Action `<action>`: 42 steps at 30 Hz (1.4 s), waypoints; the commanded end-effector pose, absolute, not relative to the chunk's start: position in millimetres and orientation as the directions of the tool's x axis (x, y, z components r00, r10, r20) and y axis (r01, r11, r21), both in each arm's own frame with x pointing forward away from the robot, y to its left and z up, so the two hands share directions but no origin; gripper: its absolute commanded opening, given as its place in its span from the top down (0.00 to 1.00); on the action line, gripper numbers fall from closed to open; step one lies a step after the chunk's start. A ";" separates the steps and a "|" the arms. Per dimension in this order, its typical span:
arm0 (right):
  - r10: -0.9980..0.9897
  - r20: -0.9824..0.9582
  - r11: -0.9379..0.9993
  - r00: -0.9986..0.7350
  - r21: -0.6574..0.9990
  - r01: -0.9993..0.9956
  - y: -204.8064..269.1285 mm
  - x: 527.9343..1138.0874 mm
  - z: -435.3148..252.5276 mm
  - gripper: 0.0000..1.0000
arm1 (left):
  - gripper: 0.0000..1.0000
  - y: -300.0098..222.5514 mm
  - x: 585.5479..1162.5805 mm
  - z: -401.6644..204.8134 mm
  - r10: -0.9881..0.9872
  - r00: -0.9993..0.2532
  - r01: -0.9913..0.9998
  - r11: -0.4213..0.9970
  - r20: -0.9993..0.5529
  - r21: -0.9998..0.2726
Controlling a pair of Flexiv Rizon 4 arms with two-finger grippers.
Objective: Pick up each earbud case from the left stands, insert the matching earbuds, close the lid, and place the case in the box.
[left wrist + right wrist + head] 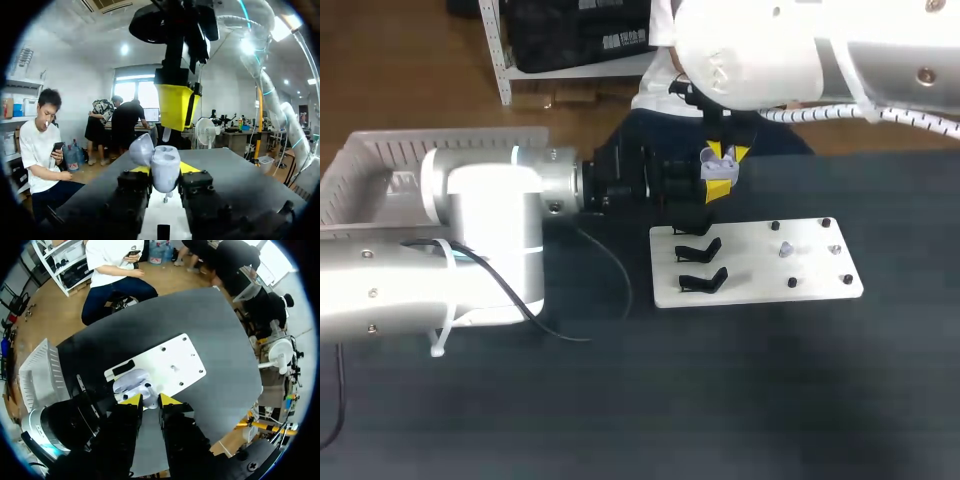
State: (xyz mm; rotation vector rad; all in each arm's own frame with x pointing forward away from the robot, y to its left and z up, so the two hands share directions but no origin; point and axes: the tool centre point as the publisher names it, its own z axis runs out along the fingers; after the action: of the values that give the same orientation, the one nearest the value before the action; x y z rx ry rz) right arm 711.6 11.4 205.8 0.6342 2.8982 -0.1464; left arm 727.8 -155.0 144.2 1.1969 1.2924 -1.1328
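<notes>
Lavender-grey earbud case point(162, 162), lid open, clamped between both fingers of my left gripper point(165, 172). My right gripper point(150, 400) hangs just over it; whether it grips anything, cannot tell. White stand plate point(810, 265) on tabletop point(620, 400), at the case's 5 o'clock.

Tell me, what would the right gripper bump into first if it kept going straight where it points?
Most likely the open pale lilac plastic earbud case, held in the left gripper directly ahead of it, though depth is unclear.
</notes>
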 end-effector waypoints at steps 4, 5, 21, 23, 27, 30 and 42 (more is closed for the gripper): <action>0.405 -0.177 0.905 -0.897 -0.062 0.420 14.3 713.1 204.5 1.00 | 1.00 -155.2 725.0 142.6 0.053 -0.003 0.997 0.082 -0.999 0.001; 0.404 -0.176 0.906 -0.898 -0.063 0.419 14.7 713.1 203.9 1.00 | 1.00 -155.2 725.0 142.6 0.053 -0.003 0.997 0.082 -0.999 0.001; 0.404 -0.173 0.905 -0.898 -0.067 0.420 15.4 715.8 200.6 1.00 | 1.00 -155.2 725.0 142.6 0.053 -0.003 0.997 0.082 -0.999 0.001; 0.406 -0.172 0.904 -0.898 -0.067 0.421 15.1 716.1 200.4 1.00 | 1.00 -155.2 725.0 142.6 0.053 -0.003 0.997 0.082 -0.999 0.001; 0.407 -0.169 0.904 -0.898 -0.070 0.422 14.7 716.5 199.1 1.00 | 1.00 -155.2 725.0 142.6 0.053 -0.003 0.997 0.082 -0.999 0.001; 0.408 -0.169 0.903 -0.897 -0.072 0.424 14.0 716.9 198.7 1.00 | 1.00 -155.2 725.0 142.6 0.053 -0.003 0.997 0.082 -0.999 0.001; 0.411 -0.170 0.901 -0.895 -0.074 0.428 14.5 719.6 196.9 1.00 | 1.00 -155.2 725.0 142.6 0.053 -0.003 0.997 0.082 -0.999 0.001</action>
State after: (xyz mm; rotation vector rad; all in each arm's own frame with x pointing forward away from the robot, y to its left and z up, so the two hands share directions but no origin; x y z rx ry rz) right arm 716.9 12.6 197.1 0.6442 2.9125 -0.1586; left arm 727.9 -154.9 144.2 1.1968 1.2925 -1.1328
